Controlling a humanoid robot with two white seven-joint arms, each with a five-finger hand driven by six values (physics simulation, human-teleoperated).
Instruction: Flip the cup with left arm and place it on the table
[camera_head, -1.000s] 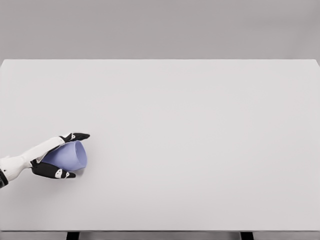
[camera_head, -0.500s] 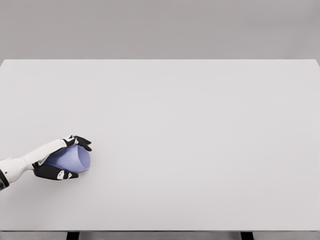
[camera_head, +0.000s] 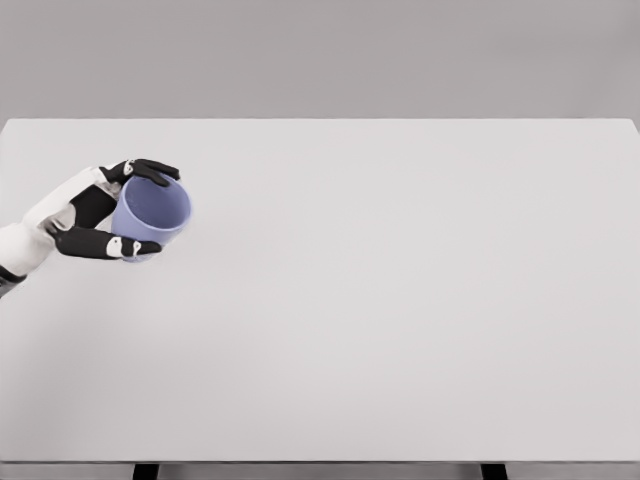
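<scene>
1. Near edge: the white table (camera_head: 400, 330) fills most of the head view. Its front edge runs along the bottom of the frame, with two dark legs showing just beneath it.

2. Left side, mid-depth: the left arm comes in from the left edge, white forearm angled up and to the right, ending in the left hand (camera_head: 98, 212) with its black fingers.

3. Hand state: clasped around the cup (camera_head: 152, 215). One group of black fingers (camera_head: 150, 168) curls over the top of the rim. The thumb or a lower finger (camera_head: 105, 245) presses along the underside of the cup wall. The fingers are wrapped, not spread, and the cup sits between them.

4. Cup: pale blue-violet, held at the fingertip end of the hand, just right of the palm. It is tilted on its side, with the open mouth facing the viewer and slightly right, so the inside wall is plainly seen. The closed base points down past the lower finger.

5. Whether the cup clears the tabletop I cannot tell for sure; no contact with the surface is visible, and only the hand is seen touching it.

6. Far: the back edge of the table, then a plain grey wall (camera_head: 320, 55) beyond.
</scene>
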